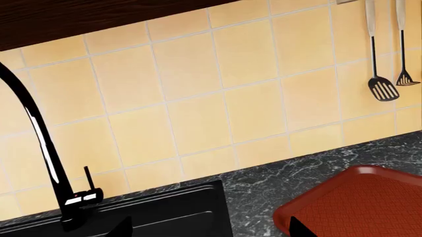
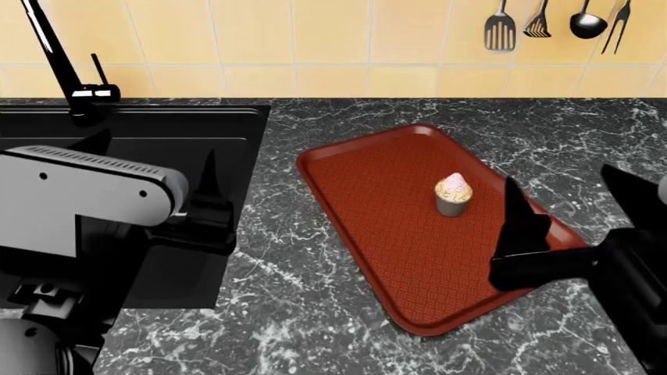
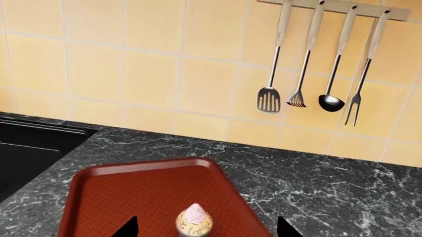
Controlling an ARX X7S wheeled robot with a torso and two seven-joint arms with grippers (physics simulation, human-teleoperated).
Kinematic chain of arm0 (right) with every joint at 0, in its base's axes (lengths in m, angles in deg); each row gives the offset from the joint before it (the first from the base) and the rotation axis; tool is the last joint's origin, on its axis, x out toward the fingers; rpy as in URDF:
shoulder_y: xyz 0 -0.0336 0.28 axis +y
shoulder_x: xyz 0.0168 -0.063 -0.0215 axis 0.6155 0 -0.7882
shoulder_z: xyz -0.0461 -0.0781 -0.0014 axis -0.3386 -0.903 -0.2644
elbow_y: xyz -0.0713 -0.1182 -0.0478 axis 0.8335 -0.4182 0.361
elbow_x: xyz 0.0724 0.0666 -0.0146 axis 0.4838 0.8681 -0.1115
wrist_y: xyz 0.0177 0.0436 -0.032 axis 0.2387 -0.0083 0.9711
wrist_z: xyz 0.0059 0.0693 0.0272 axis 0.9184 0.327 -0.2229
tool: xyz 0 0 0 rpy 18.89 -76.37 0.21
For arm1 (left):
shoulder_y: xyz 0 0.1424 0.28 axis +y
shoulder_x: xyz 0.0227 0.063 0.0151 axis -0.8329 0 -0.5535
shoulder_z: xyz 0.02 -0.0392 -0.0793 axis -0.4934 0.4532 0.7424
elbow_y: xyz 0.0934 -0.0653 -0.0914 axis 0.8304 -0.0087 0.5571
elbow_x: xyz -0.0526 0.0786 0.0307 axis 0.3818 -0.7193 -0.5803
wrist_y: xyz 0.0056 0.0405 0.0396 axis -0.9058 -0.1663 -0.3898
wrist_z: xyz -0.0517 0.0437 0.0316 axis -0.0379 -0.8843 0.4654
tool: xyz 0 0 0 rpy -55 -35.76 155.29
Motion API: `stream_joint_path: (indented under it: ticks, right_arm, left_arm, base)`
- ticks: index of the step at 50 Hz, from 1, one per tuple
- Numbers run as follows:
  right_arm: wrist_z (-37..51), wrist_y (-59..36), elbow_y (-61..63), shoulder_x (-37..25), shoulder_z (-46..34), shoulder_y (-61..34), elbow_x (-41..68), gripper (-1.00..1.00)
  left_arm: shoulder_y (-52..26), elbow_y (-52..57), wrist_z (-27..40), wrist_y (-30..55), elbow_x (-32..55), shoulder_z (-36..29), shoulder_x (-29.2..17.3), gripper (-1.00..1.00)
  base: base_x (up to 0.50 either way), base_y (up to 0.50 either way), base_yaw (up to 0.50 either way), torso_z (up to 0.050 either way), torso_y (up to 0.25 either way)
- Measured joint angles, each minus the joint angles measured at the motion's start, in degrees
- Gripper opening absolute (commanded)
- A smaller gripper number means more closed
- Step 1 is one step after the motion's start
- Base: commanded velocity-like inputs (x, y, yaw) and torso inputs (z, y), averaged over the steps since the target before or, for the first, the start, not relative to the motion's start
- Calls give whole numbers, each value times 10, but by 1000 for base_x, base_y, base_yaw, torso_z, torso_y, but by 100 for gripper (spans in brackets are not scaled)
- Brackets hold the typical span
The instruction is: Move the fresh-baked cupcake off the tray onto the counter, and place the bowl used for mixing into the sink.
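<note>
bright, even, sharp renders; soft shadows, a white glare streak on the faucet (image 1: 46, 148).

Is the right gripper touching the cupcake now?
Apart. In the right wrist view, the cupcake stands on the tray with bare tray on both sides between it and the right gripper fingertips.

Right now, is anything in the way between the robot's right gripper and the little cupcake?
No, nothing visible blocks it. The cupcake stands alone on the tray, and the right gripper is open beside it, with only bare tray surface between them. In the right wrist view the cupcake sits between the fingertips.
</note>
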State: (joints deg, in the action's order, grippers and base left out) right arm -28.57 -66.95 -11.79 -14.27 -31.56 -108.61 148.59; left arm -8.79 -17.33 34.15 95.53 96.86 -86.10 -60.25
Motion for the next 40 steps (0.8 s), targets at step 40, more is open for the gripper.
stream_joint_path:
  ticks: [40]
  right_arm:
    - [-124,-237,-333,167,-57,-160,140,100]
  left_arm:
    - [-3,-7,9,-16,-1,-27,-8,100]
  base:
    - [0,0,0,0,0]
